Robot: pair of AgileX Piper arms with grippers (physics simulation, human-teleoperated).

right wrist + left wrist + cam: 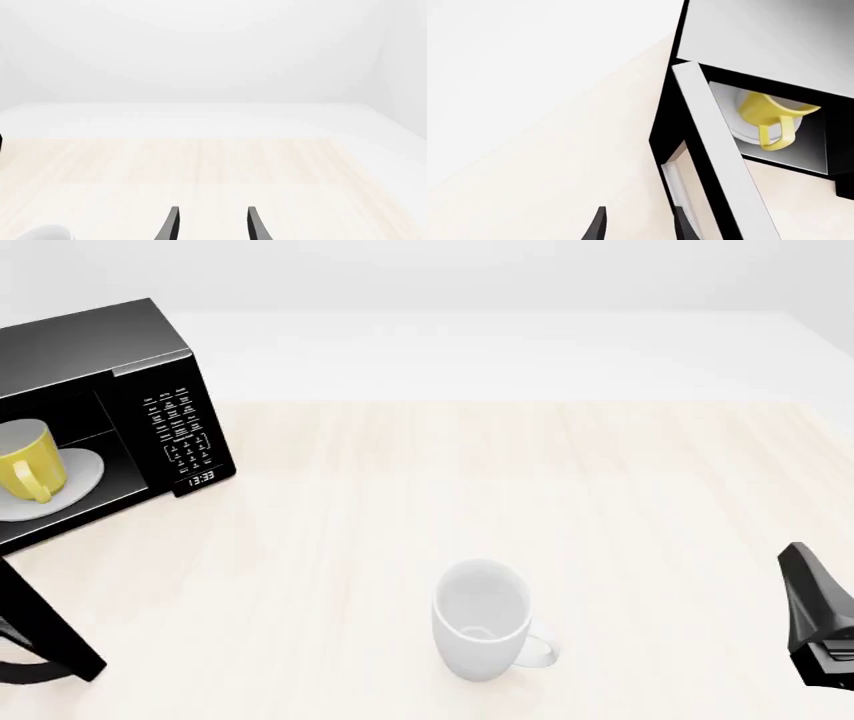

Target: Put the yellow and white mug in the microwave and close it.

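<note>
Already yellow and white mug [27, 467] sat inside microwave [100, 390], upright on white turntable plate [83, 472], handle toward opening. Door [47, 630] stood swung wide open. Placing step judged done; closing step in hand. Left gripper [639, 225] held nothing, fingers apart, tips near door's edge. Right gripper [212, 225] empty, fingers apart, well away at table's right. White mug [483, 632] stood untouched. Next move called for pushing door's outer face round until shut.

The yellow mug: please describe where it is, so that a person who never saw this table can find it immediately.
Find the black microwave at the table's far left, door open. Inside, on its white plate, stands the yellow and white mug. The only other mug is all white, out on the table.
</note>
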